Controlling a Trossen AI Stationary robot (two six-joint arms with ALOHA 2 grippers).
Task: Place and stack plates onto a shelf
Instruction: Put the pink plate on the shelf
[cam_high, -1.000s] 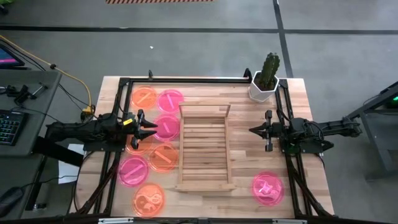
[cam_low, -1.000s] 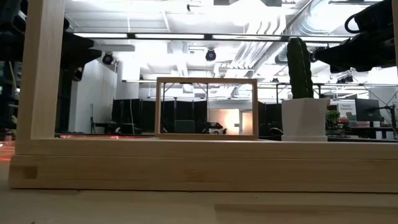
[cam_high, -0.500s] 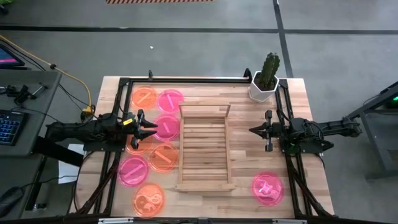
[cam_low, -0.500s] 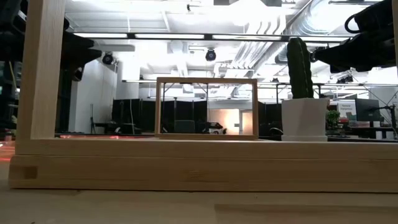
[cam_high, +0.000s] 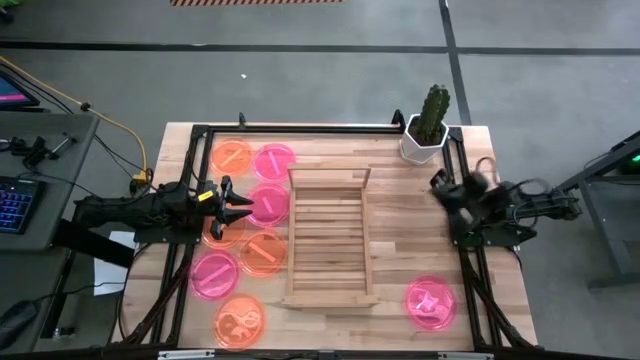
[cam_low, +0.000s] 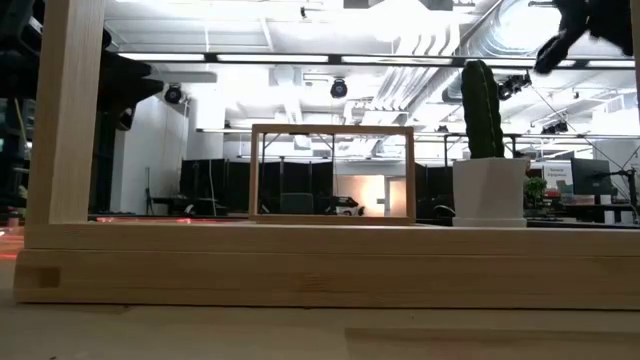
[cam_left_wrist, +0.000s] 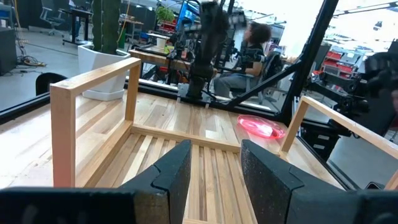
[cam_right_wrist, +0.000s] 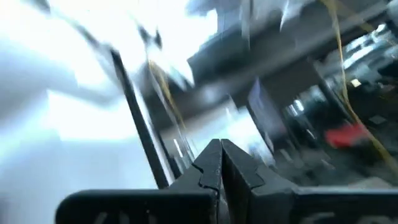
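Wooden and bare, the shelf (cam_high: 329, 238) lies along the middle of the desk (cam_high: 400, 225) with no plate on its slats, so the stacking looks not yet begun and every plate is left to move. Nearest the front edge in the high view are an orange plate (cam_high: 239, 320) on the left and a lone pink plate (cam_high: 431, 302) on the right of the shelf. Beyond them, six more plates (cam_high: 264, 204), pink and orange, crowd the strip just left of the shelf, reaching up to the far corner. The left gripper (cam_high: 236, 206) hovers over that cluster, facing the shelf, its fingers (cam_left_wrist: 267, 180) a moderate gap apart and holding nothing; its wrist view looks down the empty slats. The right gripper (cam_high: 443, 187) is up off the desk near the right edge, pointing away from the plates, its fingers (cam_right_wrist: 239, 171) pressed together on nothing. Farthest back stands a potted cactus (cam_high: 427, 124).
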